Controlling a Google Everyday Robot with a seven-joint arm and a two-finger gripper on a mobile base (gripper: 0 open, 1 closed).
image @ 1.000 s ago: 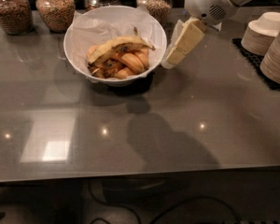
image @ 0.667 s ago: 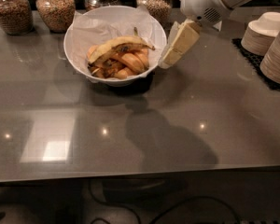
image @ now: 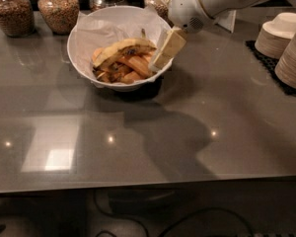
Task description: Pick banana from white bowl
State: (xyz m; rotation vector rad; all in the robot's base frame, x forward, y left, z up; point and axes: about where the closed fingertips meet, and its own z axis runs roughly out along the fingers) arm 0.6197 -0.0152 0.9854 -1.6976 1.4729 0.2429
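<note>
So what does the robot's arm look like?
The arm is fat, round and shiny white, like a big tube, with a thin darker ring around it and a patch of tiny dots near its end. The gripper, at the right rim of the white bowl, is pale cream and flat.

bright light reflections (image: 59,159) are mirrored in a glossy grey countertop (image: 153,152); dark floor (image: 34,214) and cables (image: 197,216) are glimpsed below it. the gripper (image: 164,53) is held over its far side.
</note>
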